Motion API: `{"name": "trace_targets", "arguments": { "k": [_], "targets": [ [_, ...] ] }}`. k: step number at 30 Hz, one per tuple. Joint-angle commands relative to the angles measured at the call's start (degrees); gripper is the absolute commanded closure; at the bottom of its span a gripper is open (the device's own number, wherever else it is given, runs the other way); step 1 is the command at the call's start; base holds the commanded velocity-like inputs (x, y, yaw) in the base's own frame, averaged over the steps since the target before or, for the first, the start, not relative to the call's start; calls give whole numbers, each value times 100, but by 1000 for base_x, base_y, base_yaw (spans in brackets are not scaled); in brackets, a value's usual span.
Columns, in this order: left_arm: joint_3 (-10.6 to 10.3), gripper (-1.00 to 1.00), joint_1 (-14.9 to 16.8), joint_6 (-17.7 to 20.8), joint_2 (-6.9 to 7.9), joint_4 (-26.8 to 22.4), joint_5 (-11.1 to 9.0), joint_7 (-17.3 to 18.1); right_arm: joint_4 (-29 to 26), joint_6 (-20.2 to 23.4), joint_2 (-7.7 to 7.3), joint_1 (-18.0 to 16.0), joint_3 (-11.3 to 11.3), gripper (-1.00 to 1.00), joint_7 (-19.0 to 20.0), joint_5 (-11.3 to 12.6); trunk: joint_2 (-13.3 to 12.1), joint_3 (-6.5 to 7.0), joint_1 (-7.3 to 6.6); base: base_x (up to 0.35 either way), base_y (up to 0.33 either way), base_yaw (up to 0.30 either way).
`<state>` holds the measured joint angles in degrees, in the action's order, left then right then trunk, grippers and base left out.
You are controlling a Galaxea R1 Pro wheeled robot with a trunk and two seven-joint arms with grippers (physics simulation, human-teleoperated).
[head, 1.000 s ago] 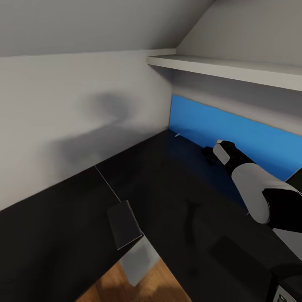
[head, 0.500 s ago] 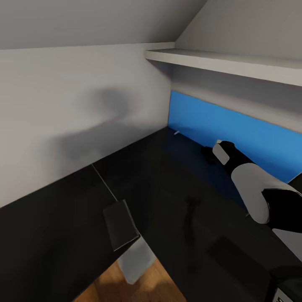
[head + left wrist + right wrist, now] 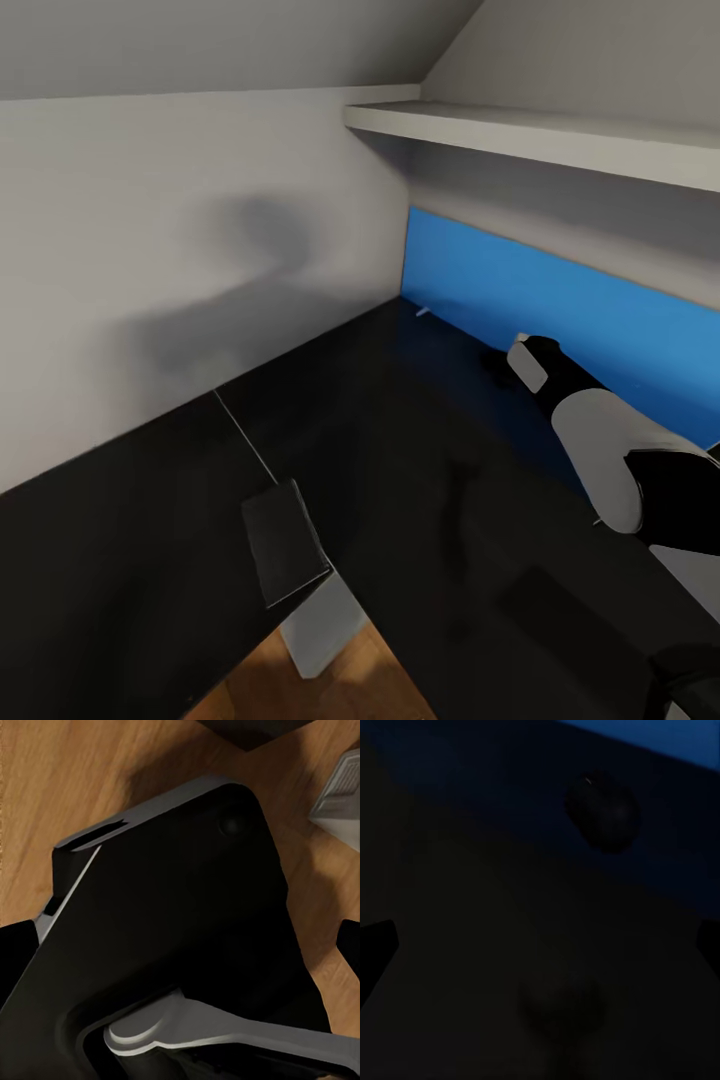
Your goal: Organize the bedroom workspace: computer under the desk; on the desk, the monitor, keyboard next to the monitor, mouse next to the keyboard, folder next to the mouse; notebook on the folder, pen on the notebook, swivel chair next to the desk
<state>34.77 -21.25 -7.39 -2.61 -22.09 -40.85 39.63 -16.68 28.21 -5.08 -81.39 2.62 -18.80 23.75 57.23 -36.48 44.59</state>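
Tabletop (image 3: 400, 440) is glossy black and L-shaped, filling the near and middle part of the head view and running into the room corner. We see a long blue panel (image 3: 540, 300) along the far right wall behind it, and a white shelf (image 3: 540, 140) above that. The right arm (image 3: 600, 450) reaches over the right side of the tabletop toward the blue panel. Just past its tip sits a small dark rounded lump (image 3: 495, 362), likely the mouse, resting on the tabletop near the panel. The right wrist view shows the same lump (image 3: 604, 810) ahead of the right claw (image 3: 540, 945), apart from it. Its fingertips (image 3: 376, 945) sit wide apart and we see nothing between them. It is very dark there.

A small white sliver (image 3: 422, 312) lies at the foot of the panel at its left end; we cannot tell what it is. At the inner corner of the tabletop, near left, a dark grey slab (image 3: 285, 545) sits tilted over a light grey piece (image 3: 322, 620), with wood floor (image 3: 330, 680) below.

The left claw (image 3: 180, 945) hangs over the wood floor above a big black body (image 3: 165, 930), spread wide and empty. A light grey vented piece (image 3: 341, 791) lies beyond.
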Motion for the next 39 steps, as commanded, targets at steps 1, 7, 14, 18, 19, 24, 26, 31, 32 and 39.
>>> {"name": "trace_targets", "arguments": {
  "k": [1,7,14,18,19,24,26,31,32,39],
  "targets": [
    [3,-100,-2,7,-3,-7,-28,18,-11,26,-6,-3,28,-100,-36,51,4,-14,1,1,0,0],
    [4,-100,-2,4,-3,-6,-28,18,-11,26,-31,-11,24,-100,-39,51,4,-70,1,0,0,0],
    [4,-100,-2,3,-3,-6,-28,19,-29,-49,-97,-280,24,-100,-41,46,4,-136,1,0,0,0],
    [4,-100,-2,1,-3,-6,-28,19,-25,-233,-196,-464,24,-100,-41,44,4,-173,1,0,0,0],
    [4,-100,-2,1,-3,-6,-28,19,-20,-255,-208,-508,27,-100,-40,43,4,-182,1,0,0,0],
    [4,-100,-2,1,-3,-6,-28,19,-7,-325,-257,-691,34,-100,-37,36,4,-229,1,0,0,0],
    [4,-100,-2,1,-3,-6,-28,19,-4,-341,-272,-739,36,-100,-36,35,4,-248,1,0,0,0],
    [4,-100,-2,7,3,-6,-27,17,-2,-349,-278,-766,37,-100,-36,34,4,-295,1,0,0,0],
    [4,-100,-2,8,3,-6,-26,17,-2,-350,-277,-768,37,-100,-36,34,4,-304,1,0,0,0],
    [4,-100,-2,13,5,-6,-20,26,2,-346,-269,-770,37,-100,-36,37,4,-370,1,0,0,0]
  ]
}}
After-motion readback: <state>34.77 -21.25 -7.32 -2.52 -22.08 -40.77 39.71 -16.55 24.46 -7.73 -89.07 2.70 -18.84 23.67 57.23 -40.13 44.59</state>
